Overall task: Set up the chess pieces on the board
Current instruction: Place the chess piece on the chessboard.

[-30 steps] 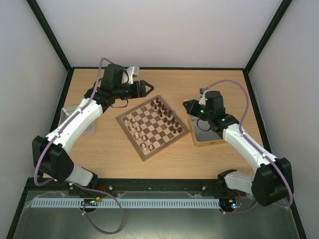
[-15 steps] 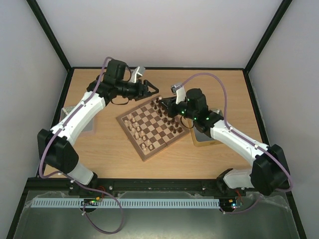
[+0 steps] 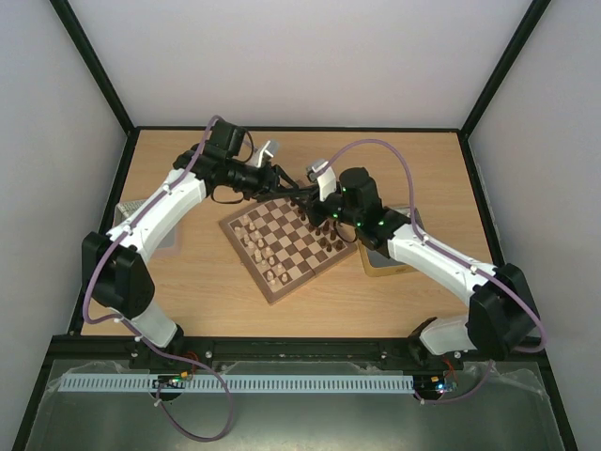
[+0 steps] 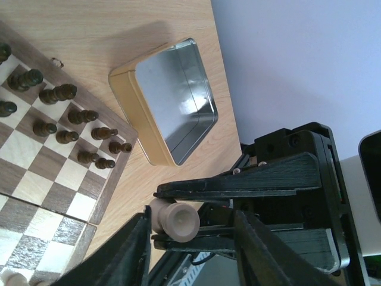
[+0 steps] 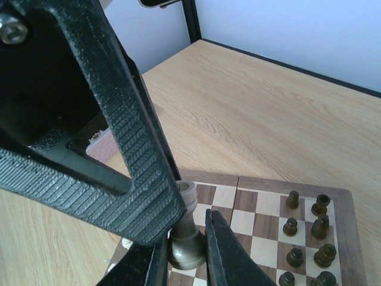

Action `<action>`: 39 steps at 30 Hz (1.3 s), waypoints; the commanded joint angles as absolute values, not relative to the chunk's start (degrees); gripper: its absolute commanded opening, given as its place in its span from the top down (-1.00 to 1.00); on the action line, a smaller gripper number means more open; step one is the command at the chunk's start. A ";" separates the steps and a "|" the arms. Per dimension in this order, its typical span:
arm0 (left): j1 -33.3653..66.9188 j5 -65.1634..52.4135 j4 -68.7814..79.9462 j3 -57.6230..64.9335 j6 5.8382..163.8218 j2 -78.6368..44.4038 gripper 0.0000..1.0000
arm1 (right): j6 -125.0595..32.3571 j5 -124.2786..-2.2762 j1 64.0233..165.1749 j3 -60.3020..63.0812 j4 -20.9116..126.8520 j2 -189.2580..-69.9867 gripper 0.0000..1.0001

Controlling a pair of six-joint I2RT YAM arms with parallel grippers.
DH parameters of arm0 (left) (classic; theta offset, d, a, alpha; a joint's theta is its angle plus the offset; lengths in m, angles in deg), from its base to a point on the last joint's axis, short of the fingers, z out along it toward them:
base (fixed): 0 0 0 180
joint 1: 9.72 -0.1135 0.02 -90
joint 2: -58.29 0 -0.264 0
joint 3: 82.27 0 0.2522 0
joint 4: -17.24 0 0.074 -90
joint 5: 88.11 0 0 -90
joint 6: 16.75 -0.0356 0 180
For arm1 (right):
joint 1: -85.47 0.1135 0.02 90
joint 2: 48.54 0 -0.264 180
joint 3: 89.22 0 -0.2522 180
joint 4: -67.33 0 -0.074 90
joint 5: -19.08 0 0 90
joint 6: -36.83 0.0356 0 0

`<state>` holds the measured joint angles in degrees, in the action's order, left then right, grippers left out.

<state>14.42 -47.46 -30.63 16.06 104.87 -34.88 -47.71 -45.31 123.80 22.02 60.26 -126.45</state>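
Lying beside the board [image 4: 71, 176]: metal tin [image 4: 169, 101].

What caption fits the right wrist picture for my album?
Right hand pinching a cream chess piece by the chessboard, with the left hand's finger right beside it.

No legible txt, labels or nos. on anything — none readable.

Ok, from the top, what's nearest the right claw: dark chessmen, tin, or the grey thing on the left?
1. Dark chessmen, on the board beside the right claw.
2. Tin, right of the board, partly hidden.
3. Grey thing, far left table edge.
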 commanded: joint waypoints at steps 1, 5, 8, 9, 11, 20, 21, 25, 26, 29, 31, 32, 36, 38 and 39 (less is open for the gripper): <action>14.79 -49.24 -34.76 17.88 102.58 -36.56 0.25 | -49.81 -46.31 124.40 19.14 60.68 -127.47 0.82; 15.14 -48.85 -35.57 17.88 101.63 -36.75 0.41 | -49.89 -45.91 124.50 18.08 60.20 -128.38 0.82; 15.15 -48.12 -35.88 17.87 101.48 -37.16 0.60 | -50.06 -45.51 124.70 18.01 60.07 -128.54 0.82; 15.23 -47.74 -36.01 17.93 101.39 -37.25 0.62 | -50.33 -45.54 124.82 18.09 60.07 -128.52 0.82; 15.24 -47.18 -36.31 17.81 101.14 -37.48 0.63 | -50.65 -45.36 124.93 18.22 60.07 -128.35 0.83; 15.85 -46.74 -37.13 17.88 100.19 -38.52 0.50 | -52.83 -45.05 125.63 18.05 58.64 -128.67 0.85; 15.90 -46.61 -37.20 17.88 100.15 -38.52 0.58 | -53.00 -45.03 125.70 18.03 58.40 -128.65 0.85; 15.94 -46.03 -37.63 17.92 100.10 -39.03 0.68 | -53.98 -44.36 125.85 17.99 57.69 -128.52 0.87; 16.01 -45.94 -37.96 17.96 99.92 -39.23 0.69 | -54.27 -44.15 125.90 17.96 57.40 -128.52 0.88; 16.30 -45.46 -38.35 18.10 99.41 -39.55 0.75 | -55.08 -43.81 126.04 17.72 56.79 -128.60 0.88; 16.49 -45.01 -38.51 18.15 99.00 -39.47 0.79 | -54.85 -44.18 126.06 17.63 56.44 -128.70 0.83; 16.51 -44.47 -38.64 18.15 98.89 -39.38 0.80 | -54.39 -44.75 126.06 17.40 56.11 -128.80 0.75; 16.48 -39.22 -39.29 17.83 97.70 -38.24 0.84 | -51.56 -48.23 126.03 16.06 53.72 -129.12 0.26; 16.27 -35.13 -38.94 17.10 97.52 -36.80 0.84 | -50.18 -49.71 126.06 15.88 52.12 -129.05 0.00; 15.96 -33.24 -38.32 16.39 97.55 -35.56 0.84 | -49.76 -50.77 126.06 16.24 51.67 -128.70 -0.09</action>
